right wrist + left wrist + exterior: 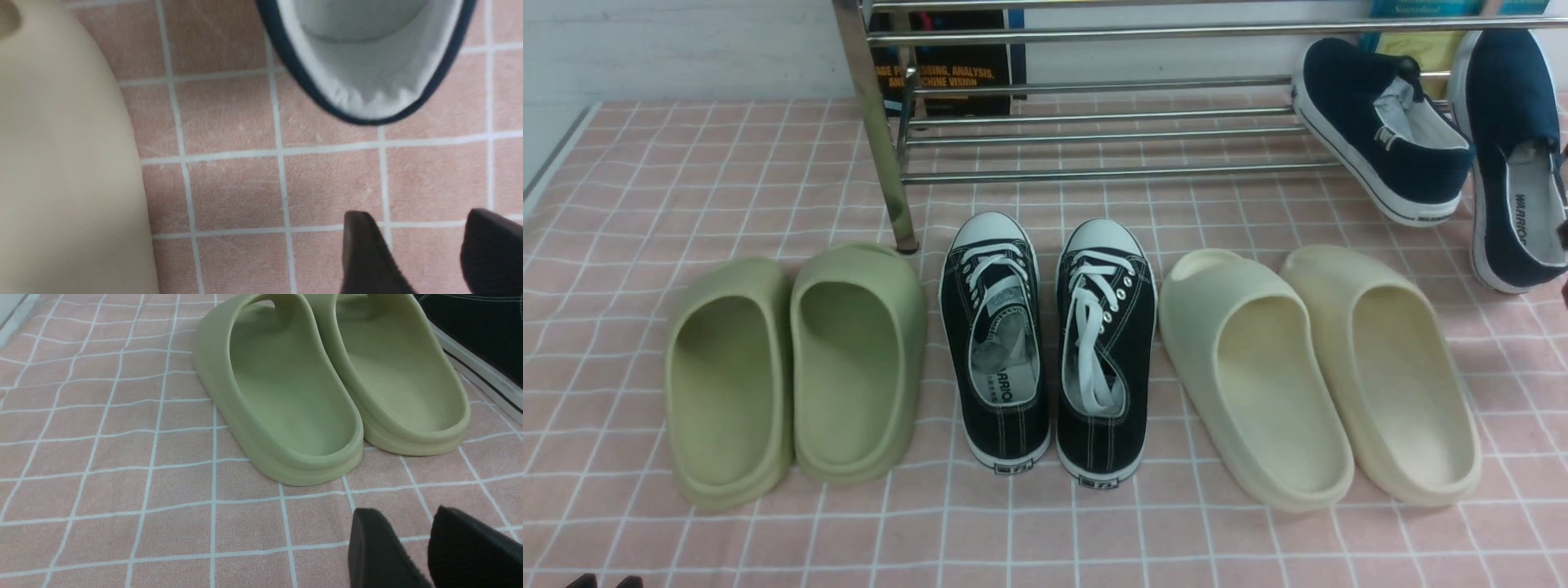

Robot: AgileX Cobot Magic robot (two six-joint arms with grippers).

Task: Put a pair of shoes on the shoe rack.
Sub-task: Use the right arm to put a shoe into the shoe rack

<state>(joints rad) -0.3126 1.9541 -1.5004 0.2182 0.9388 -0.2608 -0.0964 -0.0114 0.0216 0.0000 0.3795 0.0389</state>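
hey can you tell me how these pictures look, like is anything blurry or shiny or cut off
Front view: highlights gleam along the chrome rack, whose top runs out of frame; the far right slip-on is cut by the edge. Left wrist view: even light, dark fingertips soft. Right wrist view: the cream clog and the fingertips look blurred, and the navy shoe is cropped.

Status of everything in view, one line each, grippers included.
Left gripper: open, nothing held
Right gripper: open, nothing held
Navy slip-ons: both heels jutting out toward the robot
Shoe rack: standing upright
Black sneakers: side by side, laces on
Green clogs: side by side
Cream clogs: side by side
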